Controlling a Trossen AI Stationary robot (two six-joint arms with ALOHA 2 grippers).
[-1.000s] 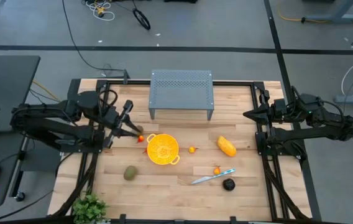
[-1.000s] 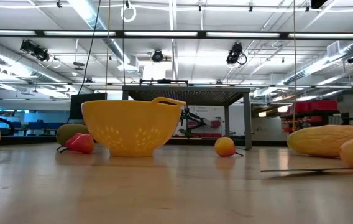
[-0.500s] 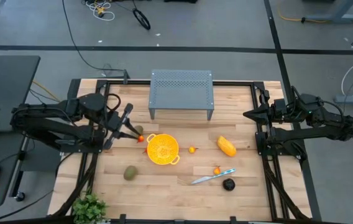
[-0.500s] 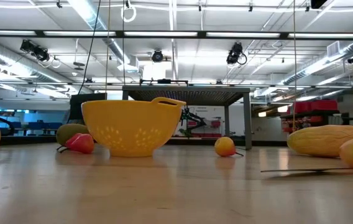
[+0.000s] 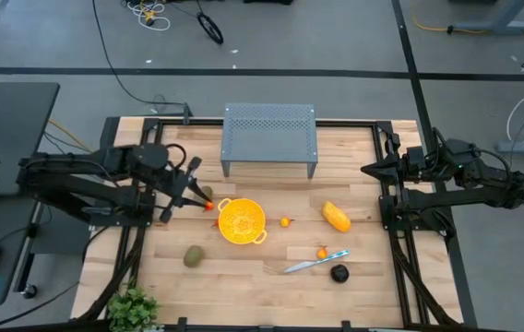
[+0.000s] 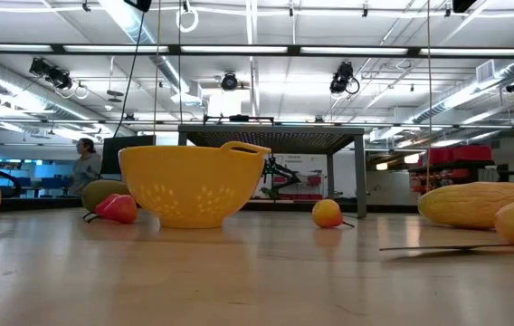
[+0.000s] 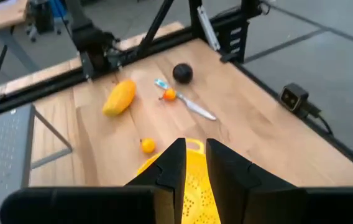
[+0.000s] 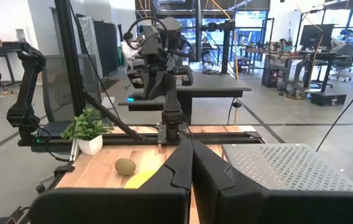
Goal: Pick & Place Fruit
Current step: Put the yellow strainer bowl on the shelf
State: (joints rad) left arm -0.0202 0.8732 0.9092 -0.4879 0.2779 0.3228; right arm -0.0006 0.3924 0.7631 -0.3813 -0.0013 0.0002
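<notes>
A yellow perforated bowl (image 5: 242, 221) stands mid-table. Fruit lies on the wood around it. A small red piece (image 5: 210, 207) and an olive-brown oval (image 5: 205, 193) are at its left. Another olive-brown oval (image 5: 193, 256) is nearer. A yellow-orange oblong (image 5: 336, 217), tiny orange ones (image 5: 285, 221) (image 5: 321, 252) and a dark round one (image 5: 339, 273) are to the right. My left gripper (image 5: 194, 187) hovers left of the bowl, tipped downward. Its fingers (image 7: 195, 163) are narrowly open with nothing between them. My right gripper (image 5: 365, 171) waits shut at the right edge.
A grey perforated stand (image 5: 269, 138) sits at the far middle of the table. A silver knife (image 5: 313, 263) with a pale blue handle lies beside the dark fruit. A potted plant (image 5: 133, 309) stands at the near left corner. A person (image 6: 85, 165) shows in the room beyond.
My left gripper has tipped further downward and sunk a little, staying left of the bowl; the gap between its fingers looks the same. A person has come into the background of the low view.
</notes>
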